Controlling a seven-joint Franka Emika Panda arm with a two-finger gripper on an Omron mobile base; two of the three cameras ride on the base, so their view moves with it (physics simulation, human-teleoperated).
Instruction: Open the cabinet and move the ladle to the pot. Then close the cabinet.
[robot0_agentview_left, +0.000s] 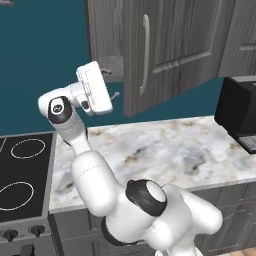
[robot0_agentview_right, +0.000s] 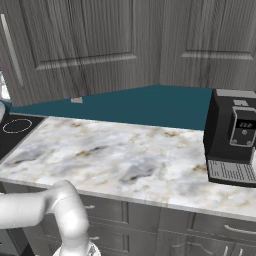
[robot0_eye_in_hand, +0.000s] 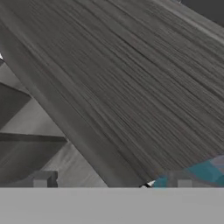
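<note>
Left base view: cabinet (robot0_agentview_left: 170, 50) door ajar, rigid, light-swinging; gripper (robot0_agentview_left: 114, 95) spread, empty; grasp at silver bar handle (robot0_agentview_left: 145, 55).

cabinet (robot0_agentview_left: 175, 45) dk grey woodgrain | counter (robot0_agentview_left: 165, 150) white/tan marble | wall (robot0_agentview_left: 40, 60) teal | coffee machine (robot0_agentview_right: 232, 135) blk

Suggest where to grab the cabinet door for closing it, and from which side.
Probably the bar handle at mid-length. It runs vertically near the free edge of the open cabinet door, on the panelled outer face, so come at that face with the jaws horizontal across the bar. The open gripper is now by the cabinet opening, left of that edge.
</note>
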